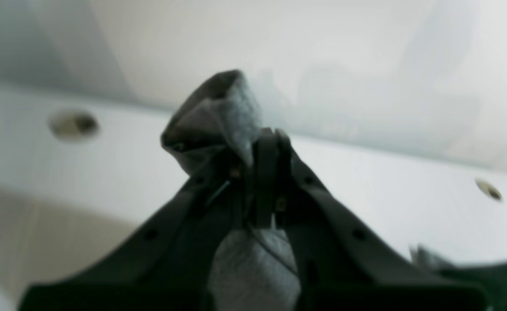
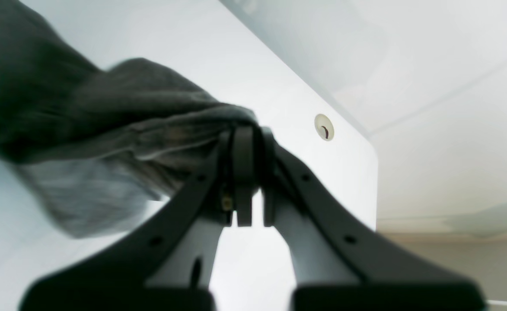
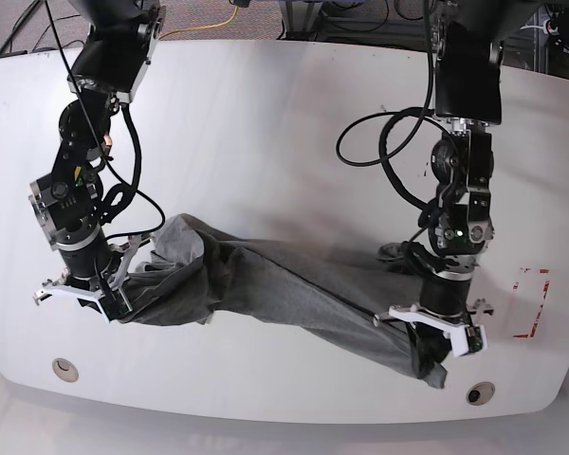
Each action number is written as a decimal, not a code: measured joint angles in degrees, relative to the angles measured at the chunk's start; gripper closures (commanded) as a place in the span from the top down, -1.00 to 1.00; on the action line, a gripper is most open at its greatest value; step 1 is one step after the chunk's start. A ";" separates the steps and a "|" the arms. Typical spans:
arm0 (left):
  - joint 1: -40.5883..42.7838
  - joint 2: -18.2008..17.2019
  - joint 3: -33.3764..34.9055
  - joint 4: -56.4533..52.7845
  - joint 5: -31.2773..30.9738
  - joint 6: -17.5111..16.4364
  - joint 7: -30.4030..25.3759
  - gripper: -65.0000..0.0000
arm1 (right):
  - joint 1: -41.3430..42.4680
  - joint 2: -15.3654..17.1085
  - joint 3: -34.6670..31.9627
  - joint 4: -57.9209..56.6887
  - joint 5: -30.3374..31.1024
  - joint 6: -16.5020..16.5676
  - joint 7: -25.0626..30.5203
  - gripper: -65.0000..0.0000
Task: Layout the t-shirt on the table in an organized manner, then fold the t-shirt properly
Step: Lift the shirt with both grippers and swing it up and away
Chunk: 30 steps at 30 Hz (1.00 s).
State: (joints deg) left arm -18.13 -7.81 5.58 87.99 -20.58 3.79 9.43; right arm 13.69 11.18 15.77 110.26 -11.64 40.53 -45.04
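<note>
The grey t-shirt (image 3: 294, 289) lies bunched in a long, twisted band across the front half of the white table (image 3: 266, 123), stretched between my two grippers. My right gripper (image 3: 121, 305), at the base view's left, is shut on one bunched end. In the right wrist view its jaws (image 2: 247, 129) pinch dark folds of the t-shirt (image 2: 106, 129) above the tabletop. My left gripper (image 3: 434, 355), at the base view's right, is shut on the other end. The left wrist view shows this gripper (image 1: 270, 134) with a tuft of the t-shirt (image 1: 231, 108) sticking up past its tips and more cloth hanging below.
A round cable hole (image 3: 64, 368) sits near the front left corner and another cable hole (image 3: 481, 391) near the front right. A red tape rectangle (image 3: 531, 303) marks the table right of my left arm. Black cables (image 3: 389, 152) loop beside that arm.
</note>
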 measured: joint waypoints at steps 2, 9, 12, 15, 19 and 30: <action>-0.92 -1.79 -0.02 1.33 -0.02 0.00 -0.04 -1.00 | 1.05 0.11 -0.02 -1.40 -0.04 0.00 -0.02 -1.00; -4.79 -6.38 -0.07 5.62 -0.02 0.00 0.04 -1.00 | 5.53 1.07 0.00 -5.35 0.07 0.04 -0.13 -1.00; -6.73 -7.37 -0.07 7.17 -0.02 -0.02 -0.04 -1.00 | 7.76 1.51 0.04 -6.25 -0.02 0.00 -0.15 -1.00; -9.51 -8.74 0.13 8.39 -0.15 -0.37 0.04 -1.00 | 10.93 1.70 0.04 -6.99 -0.15 0.00 -0.37 -1.00; -13.55 -10.38 0.07 9.14 -4.24 -0.42 2.08 -1.00 | 14.91 2.14 -0.20 -6.97 0.04 0.02 -0.50 -1.00; -23.61 -14.49 -0.42 10.34 -13.14 -0.24 5.46 -1.00 | 22.47 6.56 -4.24 -3.37 0.55 0.00 -7.82 -1.00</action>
State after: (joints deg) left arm -41.74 -22.31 5.17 98.32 -33.71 3.55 14.90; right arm 36.16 17.74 11.53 106.89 -11.09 40.53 -52.86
